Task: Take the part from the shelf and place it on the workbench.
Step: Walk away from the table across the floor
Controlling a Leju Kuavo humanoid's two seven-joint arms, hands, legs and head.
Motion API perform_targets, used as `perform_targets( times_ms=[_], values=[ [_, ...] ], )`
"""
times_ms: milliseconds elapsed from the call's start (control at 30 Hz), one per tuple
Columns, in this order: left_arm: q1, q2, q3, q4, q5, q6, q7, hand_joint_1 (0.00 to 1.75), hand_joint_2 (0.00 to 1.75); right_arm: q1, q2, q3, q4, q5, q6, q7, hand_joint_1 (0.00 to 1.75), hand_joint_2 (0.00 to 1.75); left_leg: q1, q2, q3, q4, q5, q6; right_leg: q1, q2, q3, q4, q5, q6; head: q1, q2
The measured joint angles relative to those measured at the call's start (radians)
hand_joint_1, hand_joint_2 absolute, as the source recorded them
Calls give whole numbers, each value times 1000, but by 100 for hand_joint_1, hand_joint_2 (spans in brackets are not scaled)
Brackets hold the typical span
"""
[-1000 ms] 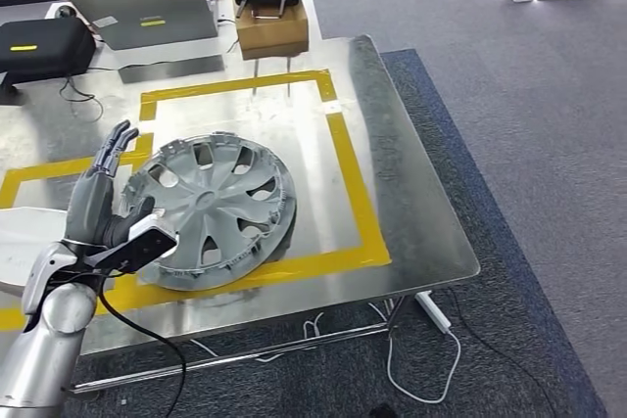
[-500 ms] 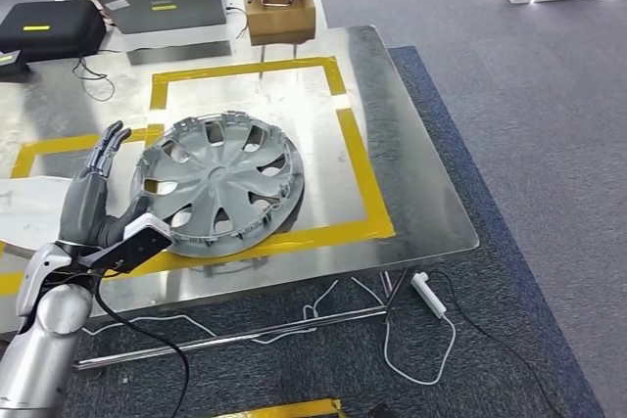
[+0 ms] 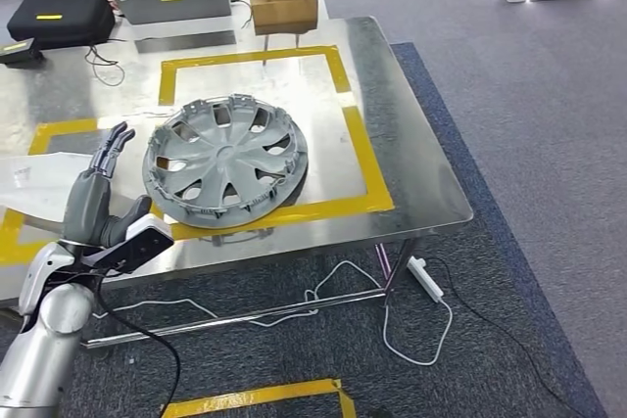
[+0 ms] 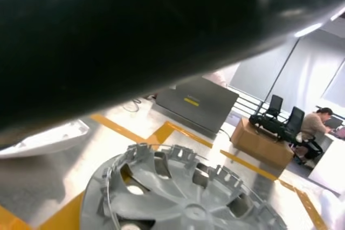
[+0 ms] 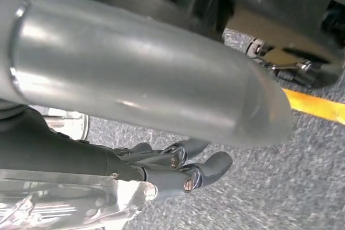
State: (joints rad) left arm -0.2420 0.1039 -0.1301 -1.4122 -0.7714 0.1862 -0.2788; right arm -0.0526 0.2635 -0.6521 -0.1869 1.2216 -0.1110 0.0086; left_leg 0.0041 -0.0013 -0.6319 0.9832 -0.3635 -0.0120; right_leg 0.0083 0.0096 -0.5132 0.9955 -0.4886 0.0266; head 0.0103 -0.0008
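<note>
Hubcap (image 3: 224,160) is lying flat on the bench (image 3: 414,173) inside the yellow tape (image 3: 362,159), left hand (image 3: 94,205) beside it with fingers apart and empty, right hand (image 5: 179,168) hanging over the floor, can't tell its state, so the main risk imo is that arm clipping the rim and sliding it off the mark.

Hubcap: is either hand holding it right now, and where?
No. The hubcap lies flat on the workbench. The left hand is beside it, fingers spread, holding nothing. The right hand hangs over the carpet, nothing in it.
</note>
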Motion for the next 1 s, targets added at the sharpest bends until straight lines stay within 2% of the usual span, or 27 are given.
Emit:
perform_targets(
  times_ms=[33,67,133,167,200,233,267,300,333,367,400,433,467,533,567,600,633,700,733,767,800,833,867,900,933,967,1000],
  values=[
    [1,0,0,0,0,0,0,0,0,0,0,0,0,0,0,0,0,0,1,0,-4,1,-3,-6,-1,-2,-5,-4,9,-6,1,0],
    [2,1,1,0,0,0,0,0,0,0,0,0,0,0,1,0,0,0,2,0,-11,14,-22,-12,-3,-3,-12,-8,19,-14,0,0],
    [2,2,2,1,0,0,0,0,0,-1,0,0,0,0,1,0,0,0,5,-1,-41,100,-106,-22,-8,-6,-31,-13,42,-26,-4,0],
    [2,3,2,1,0,0,0,0,0,-1,0,0,0,-1,1,0,0,0,6,-1,-61,168,-153,-26,-8,-6,-44,-13,53,-28,-5,0],
    [3,3,2,1,0,0,0,0,0,0,0,0,0,-1,1,0,0,0,8,-1,-76,233,-186,-31,-9,-7,-58,-12,63,-27,-5,0],
    [4,3,2,2,0,0,0,0,0,1,0,0,0,-1,1,0,0,0,10,0,-80,276,-196,-34,-10,-8,-72,-12,74,-25,-5,0],
    [5,4,2,2,0,0,0,0,0,1,0,0,0,-1,1,0,0,0,13,0,-69,286,-185,-38,-12,-9,-87,-11,85,-22,-5,0],
    [5,4,2,2,0,0,0,0,0,1,0,0,0,-1,2,0,0,0,16,0,-41,261,-159,-42,-15,-10,-101,-9,95,-18,-5,0],
    [4,4,2,2,0,0,1,0,0,1,0,0,0,-1,2,-1,0,0,20,0,4,205,-131,-48,-19,-10,-114,-6,104,-12,-5,0],
    [3,4,2,2,0,0,1,0,0,0,0,0,0,-1,2,-1,0,0,24,0,55,134,-117,-56,-20,-10,-126,-1,111,-5,-6,0],
    [1,4,2,2,0,1,1,0,0,0,0,0,0,-1,2,-1,0,0,26,-2,97,69,-116,-56,-20,-10,-136,4,119,3,-7,0],
    [0,4,2,2,0,1,1,0,0,0,0,0,0,-1,2,-1,0,0,27,-4,124,24,-123,-53,-18,-10,-144,8,126,9,-8,0],
    [0,3,2,2,0,1,1,0,0,1,0,0,0,-1,2,-1,0,0,24,-6,131,3,-130,-44,-17,-10,-150,8,135,15,-8,0],
    [3,3,2,2,0,1,1,0,0,4,0,0,0,-1,2,-1,0,0,21,-4,116,3,-122,-19,-20,-10,-157,6,146,25,-8,0],
    [3,3,2,3,0,1,1,0,0,6,0,0,0,-1,2,-1,0,0,20,-3,108,5,-114,-6,-22,-10,-164,15,131,29,-7,0],
    [3,3,2,3,0,1,1,0,0,7,0,0,0,-1,2,-1,0,0,20,-1,99,4,-105,5,-23,-10,-174,43,97,33,-6,0],
    [3,3,2,3,0,1,1,0,0,7,0,0,0,-1,2,-1,0,0,19,0,88,4,-96,14,-23,-10,-190,95,48,35,-5,0],
    [3,3,2,3,0,1,1,0,0,6,0,0,0,-1,2,-1,0,0,13,0,62,5,-74,22,-21,-10,-223,236,-46,36,-4,0],
    [3,3,2,4,0,1,1,0,0,5,0,0,0,-1,2,-1,0,0,9,0,48,5,-63,23,-20,-10,-229,290,-65,34,-3,0],
    [4,3,2,5,0,1,2,0,0,4,0,0,0,-1,2,-1,0,0,6,0,34,6,-52,24,-18,-10,-218,310,-62,30,-3,0],
    [4,3,2,5,0,1,2,0,0,4,0,0,0,-1,2,-1,0,0,3,0,21,6,-42,24,-15,-9,-187,291,-42,24,-3,0],
    [4,3,2,6,0,1,3,0,0,4,0,0,0,-1,2,-1,0,0,0,0,9,6,-33,23,-11,-9,-139,238,-17,16,-4,0],
    [4,3,2,6,-1,1,4,0,0,2,0,0,0,-1,2,-1,0,0,-2,0,0,6,-23,22,-6,-8,-82,163,-8,7,-4,0],
    [3,3,2,6,-1,1,5,0,0,0,0,0,0,-1,2,-1,0,0,-3,0,-7,6,-15,19,-3,-7,-29,87,-8,1,-4,0],
    [2,3,2,6,-2,1,6,0,0,-1,0,0,0,-1,2,-1,0,0,-3,0,-10,5,-5,14,1,-6,6,33,-14,-2,-5,0],
    [1,3,2,6,-2,1,7,0,0,-2,0,0,0,-1,2,-2,0,0,-2,1,-12,3,4,9,4,-5,22,1,-23,-3,-4,0],
    [1,3,2,6,-3,1,8,0,0,-2,0,0,0,-2,2,-1,0,0,-1,1,-13,0,13,3,6,-4,23,-8,-19,-4,-3,0]
  ],
)
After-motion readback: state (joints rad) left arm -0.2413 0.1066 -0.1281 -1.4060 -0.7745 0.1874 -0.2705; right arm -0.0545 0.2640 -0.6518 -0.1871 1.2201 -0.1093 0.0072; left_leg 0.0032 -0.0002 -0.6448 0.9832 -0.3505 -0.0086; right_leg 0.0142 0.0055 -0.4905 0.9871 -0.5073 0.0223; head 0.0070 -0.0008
